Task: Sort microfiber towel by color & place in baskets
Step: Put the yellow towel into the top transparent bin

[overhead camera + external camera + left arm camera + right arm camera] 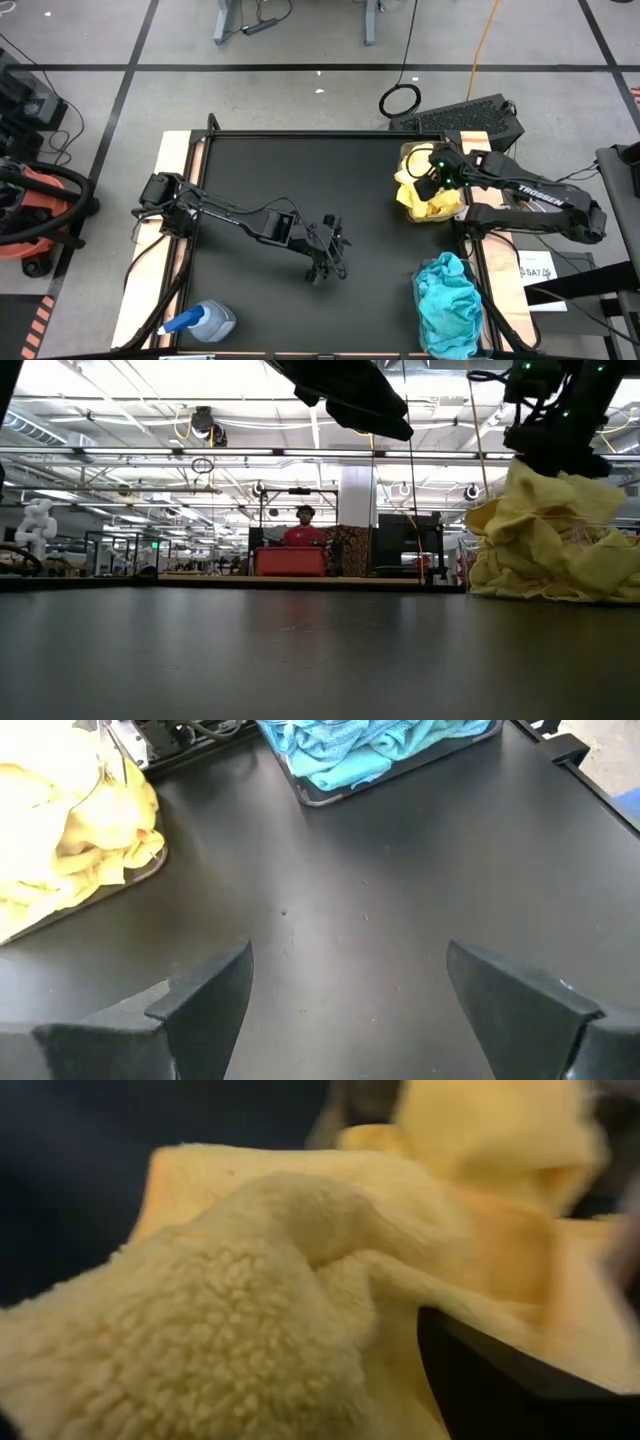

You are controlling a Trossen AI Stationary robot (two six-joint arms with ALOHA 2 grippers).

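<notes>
Yellow microfiber towels (pixel 425 198) are piled high in a clear basket (pixel 152 870) at the table's far right. Teal towels (pixel 450 300) fill a second clear basket (pixel 318 796) at the near right. My right gripper (pixel 430 183) hovers right at the top of the yellow pile (pixel 550 540), pointing steeply down. In its wrist view one dark finger (pixel 500 1380) stands well off to the side, so it is open, and yellow cloth (pixel 250 1300) hides the other finger. My left gripper (pixel 328 270) hangs open over the bare middle of the table (pixel 350 920), holding nothing. My right gripper stands just above the top of the yellow pile (pixel 530 475). A lump of yellow cloth lies in front of one finger and beside the other. I cannot tell whether the fingers touch the cloth.
A blue-capped spray bottle (pixel 205 322) lies at the near left corner. A black frame (pixel 300 135) borders the dark table top. A dark keyboard-like unit (pixel 470 118) sits beyond the far right edge. Bare table lies between my left gripper and the baskets.
</notes>
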